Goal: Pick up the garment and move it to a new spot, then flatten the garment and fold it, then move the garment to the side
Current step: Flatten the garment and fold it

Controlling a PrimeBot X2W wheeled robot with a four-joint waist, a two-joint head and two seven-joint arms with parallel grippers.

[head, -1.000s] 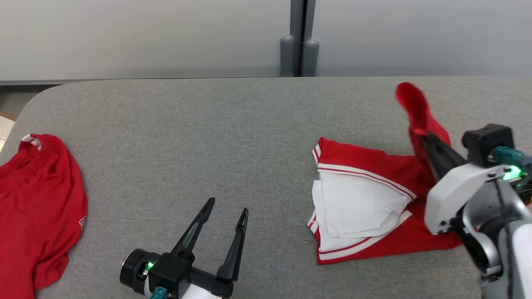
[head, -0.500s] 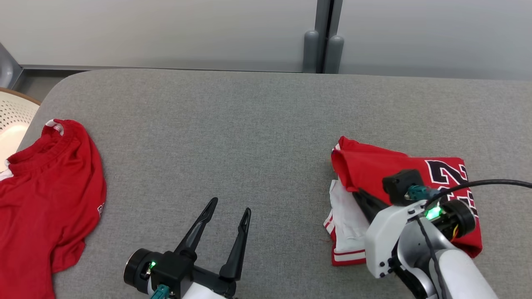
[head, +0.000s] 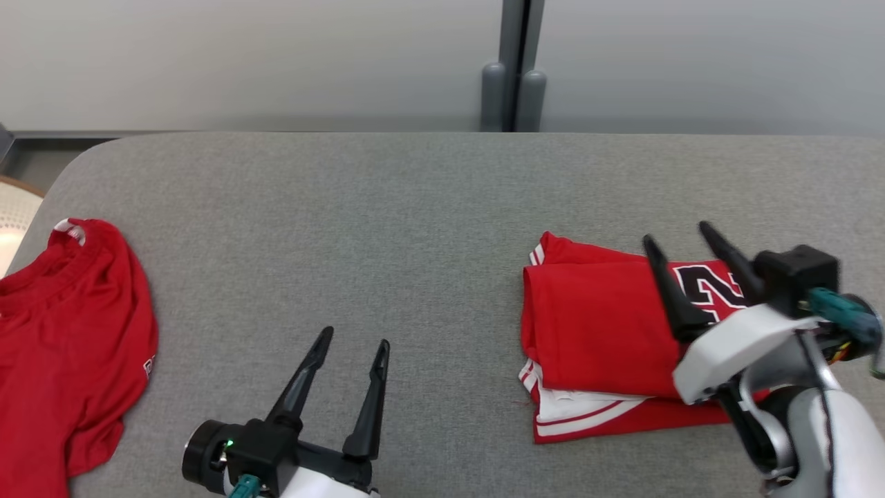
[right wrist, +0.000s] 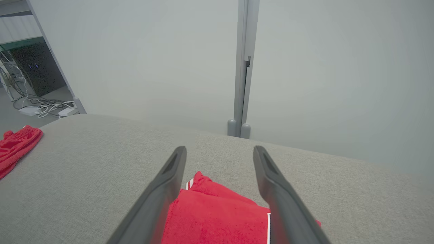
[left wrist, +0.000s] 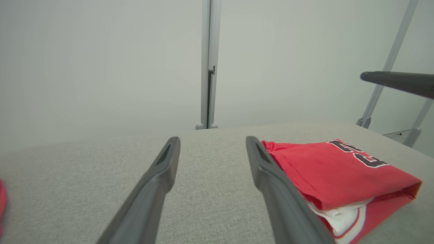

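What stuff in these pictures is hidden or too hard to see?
1. Red T-shirt: head view, cut off by the left and bottom edges.
2. Folded jersey: head view, the right claw covers part of its number.
3. White print on the T-shirt: head view, too small to read.

The head camera looks down from above the near edge of the grey counter (head: 415, 207), facing the wall post (head: 511, 97) at 12 o'clock, with the left hand (head: 354, 337) at 7 o'clock and the right hand (head: 676, 232) at 3 o'clock. The left wrist camera sits low and close over the counter, aimed at that same post, with the folded jersey (left wrist: 339, 169) at 4 o'clock. The right wrist camera rides directly above that jersey, also faces the post, and catches the red T-shirt (right wrist: 17, 142) at 9 o'clock; the head camera has it at 8 o'clock.
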